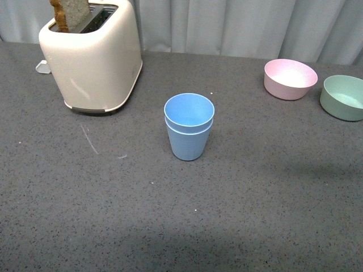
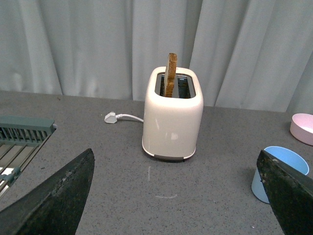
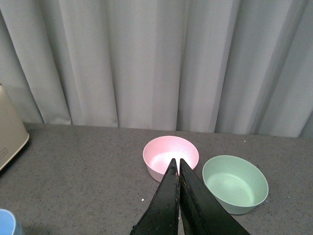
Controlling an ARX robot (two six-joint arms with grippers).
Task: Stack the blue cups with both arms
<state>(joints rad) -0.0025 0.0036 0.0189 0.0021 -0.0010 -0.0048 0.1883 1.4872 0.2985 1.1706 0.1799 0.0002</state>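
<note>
The two light blue cups stand nested one inside the other, upright, in the middle of the grey table in the front view. Neither arm shows there. In the left wrist view the stack is partly hidden behind one finger. My left gripper is open and empty, its jaws wide apart over bare table in front of the toaster. In the right wrist view a sliver of blue cup shows at the frame's edge. My right gripper is shut on nothing, pointing toward the pink bowl.
A cream toaster with a slice of bread stands at the back left, its plug lying behind it. A pink bowl and a green bowl sit at the back right. A grey rack is at the left. Curtains hang behind.
</note>
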